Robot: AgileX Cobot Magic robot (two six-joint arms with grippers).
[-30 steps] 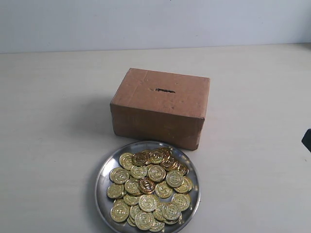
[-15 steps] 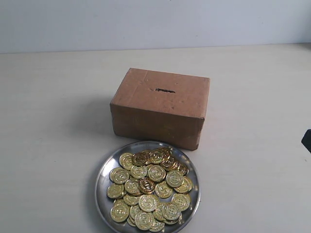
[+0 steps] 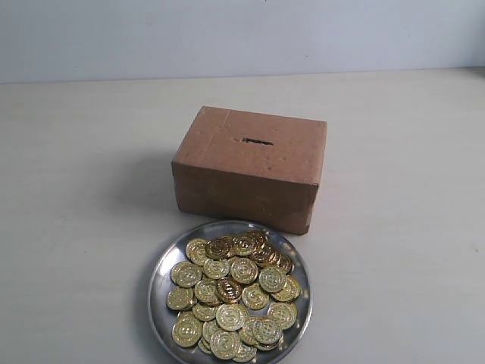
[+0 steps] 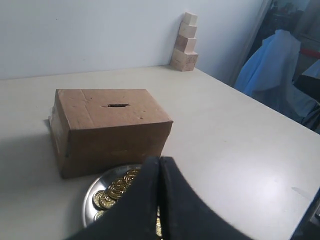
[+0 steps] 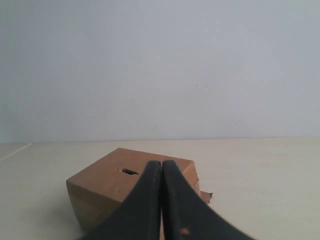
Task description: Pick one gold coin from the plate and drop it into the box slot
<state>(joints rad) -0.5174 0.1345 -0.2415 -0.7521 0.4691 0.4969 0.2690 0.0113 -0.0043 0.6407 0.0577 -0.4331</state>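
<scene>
- Desk [image 3: 76, 189] is carrying everything. Neither arm is showing in the exterior view, so I'm judging the pick isn't begun.
- Left end effector [image 4: 159, 160] is sitting closed, fingers pressed together w/ nothing between, looking over the plate twd the box. Right end effector [image 5: 161, 163] is sitting closed & empty too, facing the box.
  - Risk: going down closed, either would be shoving coins about rather than gripping one, so it needs opening first.
- Box [image 3: 250, 193] is resting loose on the desk just behind the plate, no gap showing between them.
  - Risk: a sideways nudge during the drop would prob. be sliding it & taking the slot off line.
- Plate [image 3: 158, 284] is lying flat, shiny, w/ a shallow rim.
  - Risk: pressing near one edge could be tipping or skidding it & spilling the heap.
- Coins [image 3: 231, 292] are lying heaped & overlapping.
  - Risk: fingers could be catching two at once, or a flat one could be slipping out on the lift.
- Slot [image 3: 258, 141] is sitting in the box's top face, short & narrow.
  - Risk: a coin arriving tilted or crosswise would be jamming or bouncing off onto the desk.
- Containers:
  - The box is sitting closed, contents hidden.
  - The plate is holding the whole heap, covering most of its floor, w/ bare metal showing at the left rim.
</scene>
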